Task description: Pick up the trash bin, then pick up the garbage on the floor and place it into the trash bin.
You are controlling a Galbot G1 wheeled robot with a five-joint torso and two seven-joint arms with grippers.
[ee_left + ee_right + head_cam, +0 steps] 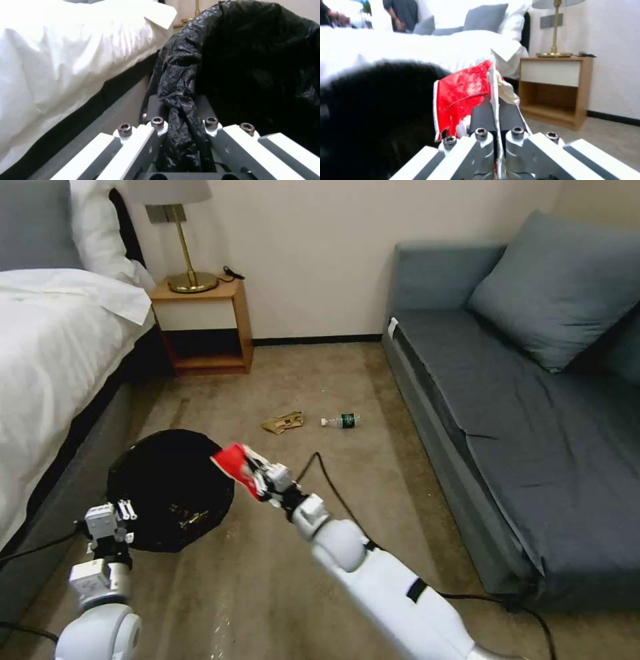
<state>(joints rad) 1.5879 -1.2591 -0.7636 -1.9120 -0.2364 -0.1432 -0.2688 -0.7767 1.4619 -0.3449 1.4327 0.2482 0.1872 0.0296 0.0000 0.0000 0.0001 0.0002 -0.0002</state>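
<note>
Pinching a crinkly red foil snack bag (233, 465) by its thin edge, my right gripper (495, 117) is clenched on it at the rim of the round bin lined with black plastic bag (170, 487): light, limp, slippery; hold the seam. My left gripper (181, 110) is clamped on the liner's soft bunched rim. Bin's white wall hidden. On the carpet beyond: crumpled tan paper wrapper (283, 422), small clear green-labelled bottle (341, 421).

left tool (124, 511): low at robot's left, fingers pinched together, holding | right tool (257, 473): arm stretched forward, fingers (483, 117) clamped, holding
</note>
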